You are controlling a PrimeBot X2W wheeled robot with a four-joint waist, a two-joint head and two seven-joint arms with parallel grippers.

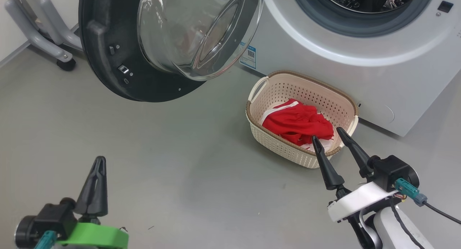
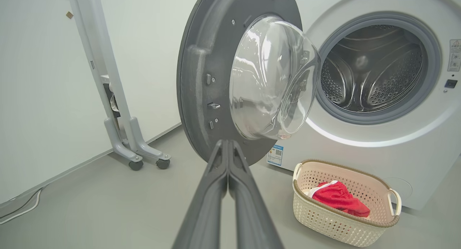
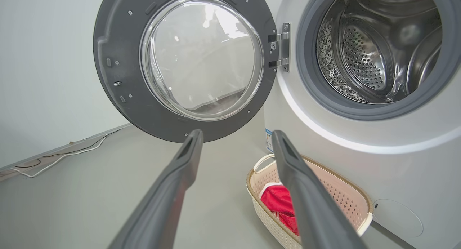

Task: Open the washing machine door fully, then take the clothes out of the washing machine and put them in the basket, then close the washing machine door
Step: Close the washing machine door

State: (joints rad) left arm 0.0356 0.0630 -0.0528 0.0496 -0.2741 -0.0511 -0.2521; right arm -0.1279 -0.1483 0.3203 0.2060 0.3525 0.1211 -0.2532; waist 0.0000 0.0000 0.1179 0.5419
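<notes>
The door (image 1: 102, 58) of the washing machine (image 1: 324, 65) stands open, swung out to the left side of the machine on its hinge, and its clear glass bowl (image 1: 194, 32) bulges toward the camera. Behind the grey rubber ring, the steel drum (image 2: 371, 69) shows its bare perforated wall. The basket (image 1: 310, 77) sits on the grey floor (image 1: 144, 151), close in front of the machine, below the round opening and to the right of the door. The red clothes (image 1: 297, 123) with white trim lie inside the basket, in a heap that stays below the rim. The left claw (image 1: 99, 160) is at the lower left in the head view, above the bare floor and well apart from the basket; its two fingers are pressed together and hold nothing. The right claw (image 1: 327, 133) is spread wide and holds nothing; in the head view its fingertips (image 1: 339, 130) appear over the near right part of the basket, beside the clothes, but I cannot tell if they touch anything. A small blue label (image 1: 248, 56) is on the lower front of the machine, just left of the basket.
</notes>
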